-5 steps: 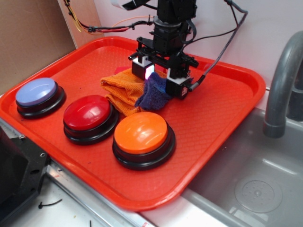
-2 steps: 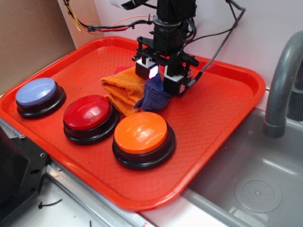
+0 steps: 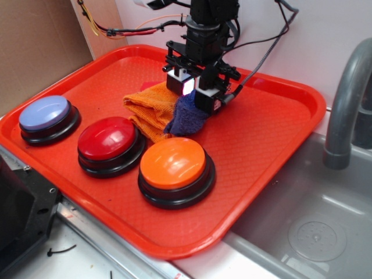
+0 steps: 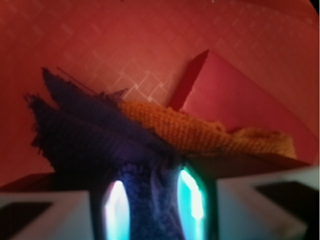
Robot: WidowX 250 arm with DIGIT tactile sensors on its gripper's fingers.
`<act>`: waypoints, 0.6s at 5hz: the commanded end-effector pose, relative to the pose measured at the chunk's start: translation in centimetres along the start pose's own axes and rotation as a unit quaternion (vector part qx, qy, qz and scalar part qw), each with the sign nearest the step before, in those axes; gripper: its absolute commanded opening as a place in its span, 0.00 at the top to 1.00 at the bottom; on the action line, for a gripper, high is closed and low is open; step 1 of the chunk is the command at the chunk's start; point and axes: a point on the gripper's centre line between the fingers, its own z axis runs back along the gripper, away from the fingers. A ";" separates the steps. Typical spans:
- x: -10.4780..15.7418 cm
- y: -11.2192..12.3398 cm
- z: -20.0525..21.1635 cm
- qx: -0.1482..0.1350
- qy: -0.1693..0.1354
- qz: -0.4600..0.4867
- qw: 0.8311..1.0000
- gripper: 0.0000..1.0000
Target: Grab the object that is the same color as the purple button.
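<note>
**Exterior and wrist views: pincer closing on the purple rag, tray scene**

Exterior view: the gripper (image 3: 193, 92) stands over the back middle of the red tray (image 3: 273, 145), pointing down. Its two fingers are drawn close together with the top of the rag (image 3: 187, 118) between them. The rag lies on the tray between the fingers as a bunched dark purple-blue wad. The rag touches the right edge of the orange cloth (image 3: 150, 110), which lies folded on the tray just left of the gripper.

Three buttons in a row along the tray's near side: purple button (image 3: 47, 118) far left, red button (image 3: 110, 145) in the middle, orange button (image 3: 176, 171) right, just in front of the rag. A grey faucet (image 3: 346, 104) and sink (image 3: 314, 226) lie to the right of the tray.

Wrist view: rag (image 4: 95, 145) fills the gap between the two lit finger pads (image 4: 116, 210), fabric not yet gripped. Orange cloth (image 4: 200, 132) lies just behind it, with a red block (image 4: 235, 105) behind the cloth.
</note>
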 end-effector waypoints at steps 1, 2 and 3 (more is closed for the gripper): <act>-0.1 2.1 6.4 -0.024 -0.061 0.019 0.998 1.00; -0.2 3.1 8.7 -0.029 -0.064 0.038 0.997 1.00; -0.7 4.4 13.0 -0.043 -0.068 0.060 0.995 1.00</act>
